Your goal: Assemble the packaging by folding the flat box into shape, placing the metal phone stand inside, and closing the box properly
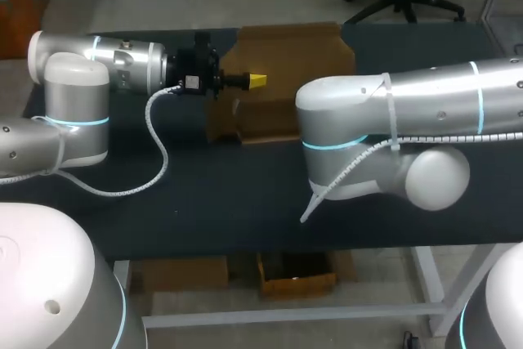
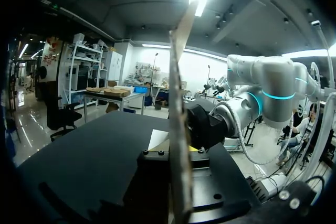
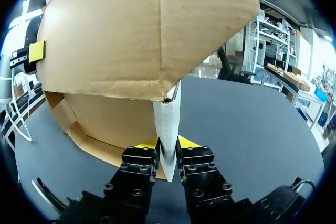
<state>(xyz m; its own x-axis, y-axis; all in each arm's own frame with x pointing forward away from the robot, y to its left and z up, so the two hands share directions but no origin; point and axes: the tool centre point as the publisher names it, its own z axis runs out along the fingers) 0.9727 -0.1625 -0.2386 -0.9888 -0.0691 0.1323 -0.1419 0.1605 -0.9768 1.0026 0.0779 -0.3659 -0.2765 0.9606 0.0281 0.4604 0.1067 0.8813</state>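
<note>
Pinching cardboard box [image 1: 286,63] in left gripper [image 1: 257,81] and right gripper [image 3: 168,148].
Likely light, bendy at creases; hold by panel edges.

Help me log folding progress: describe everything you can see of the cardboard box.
The cardboard box is plain brown corrugated board, partly folded into an open shell with loose flaps. It is at the far middle of the dark table. The left tool clamps one wall from both sides; the right tool pinches a whitish flap between its fingers. Its inside is mostly in view.
</note>
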